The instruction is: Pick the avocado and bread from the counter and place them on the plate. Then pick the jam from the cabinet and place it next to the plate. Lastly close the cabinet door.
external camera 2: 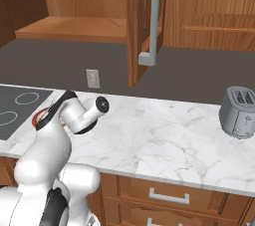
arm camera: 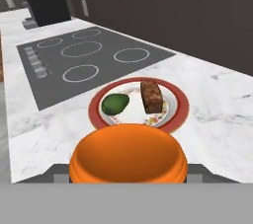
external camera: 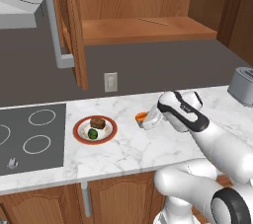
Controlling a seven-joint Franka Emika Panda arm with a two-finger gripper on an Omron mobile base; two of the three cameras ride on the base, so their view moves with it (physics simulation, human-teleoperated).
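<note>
Leftmost, we see the dark grey stovetop (external camera: pixel 32 136) with pale ring burners, set flush in the white, grey-veined marble counter (external camera: pixel 128 151). Next comes the round plate (external camera: pixel 81 125), red-brown rimmed with a speckled cream centre; on it lie the small dark green avocado (external camera: pixel 92 133) and the blocky brown bread (external camera: pixel 98 122), close together. Just right of the plate, our gripper (external camera: pixel 143 120) is clamped on the smooth orange jam (external camera: pixel 141 117) jar, low over the marble. Above, the cabinet door (external camera: pixel 75 25) stands open off the brown wooden cabinet (external camera: pixel 143 28). Far right sits a grey metal toaster (external camera 2: pixel 240 112).
</note>
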